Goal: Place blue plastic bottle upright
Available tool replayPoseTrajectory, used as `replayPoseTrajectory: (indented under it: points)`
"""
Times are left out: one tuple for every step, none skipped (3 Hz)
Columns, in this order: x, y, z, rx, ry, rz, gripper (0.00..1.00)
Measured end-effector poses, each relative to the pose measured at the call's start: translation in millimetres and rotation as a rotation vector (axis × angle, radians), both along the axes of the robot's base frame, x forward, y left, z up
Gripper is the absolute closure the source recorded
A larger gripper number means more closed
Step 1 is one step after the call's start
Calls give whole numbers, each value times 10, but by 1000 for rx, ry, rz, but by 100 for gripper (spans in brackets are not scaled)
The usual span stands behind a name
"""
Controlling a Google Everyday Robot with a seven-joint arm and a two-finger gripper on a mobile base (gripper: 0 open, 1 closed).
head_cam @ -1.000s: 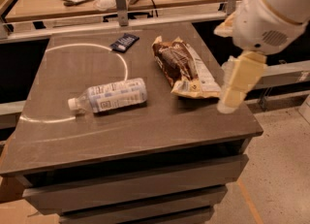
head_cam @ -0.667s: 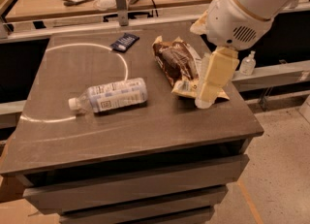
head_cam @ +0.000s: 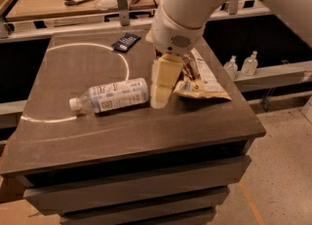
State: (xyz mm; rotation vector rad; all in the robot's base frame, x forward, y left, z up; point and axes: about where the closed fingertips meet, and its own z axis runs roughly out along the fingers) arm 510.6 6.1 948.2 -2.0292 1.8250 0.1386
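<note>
Tabletop (head_cam: 146,134), dark and flat, carries nearly everything. Farthest left is the bottle (head_cam: 117,96). It lies on its side with its white cap (head_cam: 74,103) pointing left, its base pointing right and its pale blue-and-white label facing up. A white arc (head_cam: 124,61) marked on the surface curves behind the bottle, and a small dark packet (head_cam: 126,42) lies well behind the bottle, near the far edge.

Just right of the bottle's base hangs the gripper (head_cam: 159,98), cream-coloured and pointing down at the surface. It is close beside the base, and I cannot tell whether it touches it. Whether the gripper is clenched or released cannot be told either, though nothing shows in its hold.

Further right of the bottle, past the gripper, lies a crinkled snack bag (head_cam: 202,80), partly hidden by the arm. Far right of the bottle, off the table on a lower ledge, stand two small clear bottles (head_cam: 230,66).

I judge this to be the approach step, as the bottle is not yet grasped or raised. The next move calls for bringing the gripper left over the bottle's body, setting it across the width and closing on it. The bottle must then be lifted and turned so the base goes down and the cap up. Being round, it may roll if nudged first.
</note>
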Motion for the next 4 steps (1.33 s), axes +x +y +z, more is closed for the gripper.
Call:
replayPoseTrajectory:
  points:
    - [156,420,-165,-22,15,53,0]
    - [210,881,-327,-71,19,132,0]
    - [177,1158,-532,-124,33,173,0]
    - [191,1275,-790,-192,35,175,0]
